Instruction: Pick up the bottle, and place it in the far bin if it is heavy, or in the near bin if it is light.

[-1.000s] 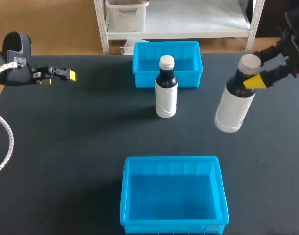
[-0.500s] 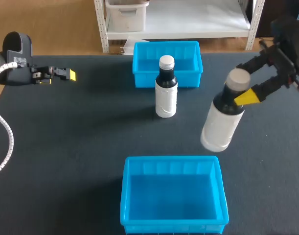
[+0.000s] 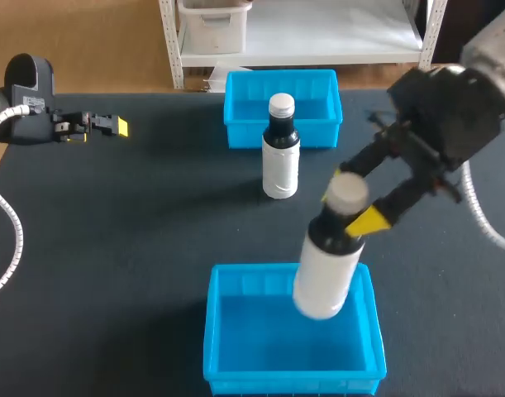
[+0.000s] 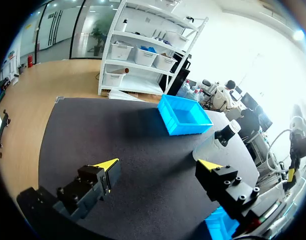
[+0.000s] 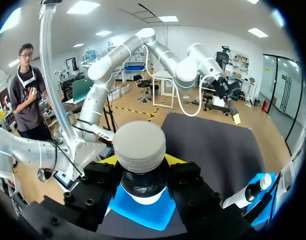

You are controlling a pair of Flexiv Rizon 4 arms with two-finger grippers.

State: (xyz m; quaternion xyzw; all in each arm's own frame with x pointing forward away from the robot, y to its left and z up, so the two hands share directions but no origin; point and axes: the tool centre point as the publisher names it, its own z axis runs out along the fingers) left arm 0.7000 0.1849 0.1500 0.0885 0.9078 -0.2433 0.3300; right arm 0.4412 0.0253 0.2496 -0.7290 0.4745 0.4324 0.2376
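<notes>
Bottle [image 3: 328, 263] above near bin [image 3: 260, 343]

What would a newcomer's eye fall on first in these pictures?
The right gripper, shut on the neck of a white bottle, holds it above the near bin. A second bottle stands upright on the table before the far bin.

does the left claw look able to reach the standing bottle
Probably yes: the left claw is open, bare mat lies between it and the standing bottle, and the right claw holds the other bottle over the near bin.
</notes>
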